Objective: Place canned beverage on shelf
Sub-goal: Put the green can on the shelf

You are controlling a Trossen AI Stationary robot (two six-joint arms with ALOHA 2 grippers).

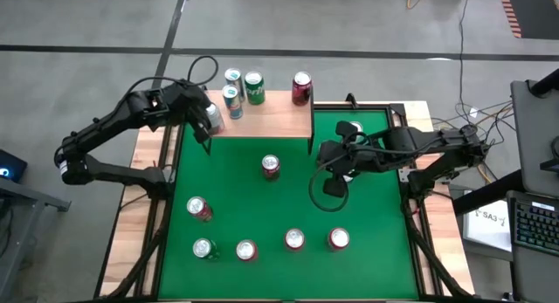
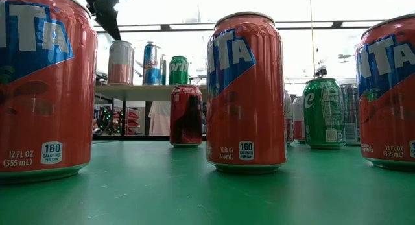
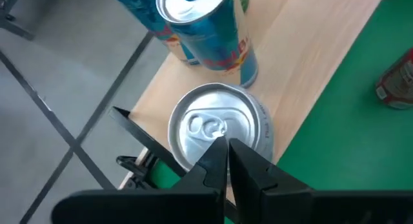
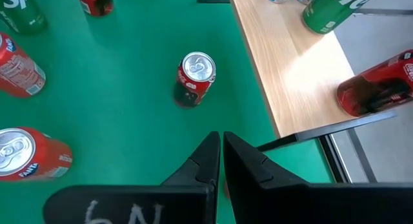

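Your shelf (image 1: 266, 120) is a light-wood board on thin black legs at the far edge of the green table (image 1: 288, 207), left of centre. Five cans stand on it. At its left end is a silver-topped can (image 3: 216, 130) with a pink lower half (image 2: 120, 63); it stands upright on the board. Just beyond it are two blue cans (image 1: 232, 89), then a green can (image 1: 254, 87), and near the right end a dark red can (image 1: 301, 87).

Your left gripper (image 3: 227, 159) hangs directly above the silver-topped can with its fingers pressed together, pinching nothing; whether the tips touch the lid cannot be told. Your right gripper (image 4: 221, 153) waits over the table to the right of the shelf, fingers likewise pressed together and empty.

On the table, one dark red can (image 1: 271, 167) stands just in front of the shelf. Further forward you find a red can (image 1: 199, 208) on the left and a front row: a green can (image 1: 204, 248) and three red cans (image 1: 293, 242).

Legible writing: in the low view the nearest orange-red cans (image 2: 246, 92) read "ITA", "12 FL OZ (355 mL)" and "160 CALORIES PER CAN". In the right wrist view one red can reads "Fanta" (image 4: 29, 156).
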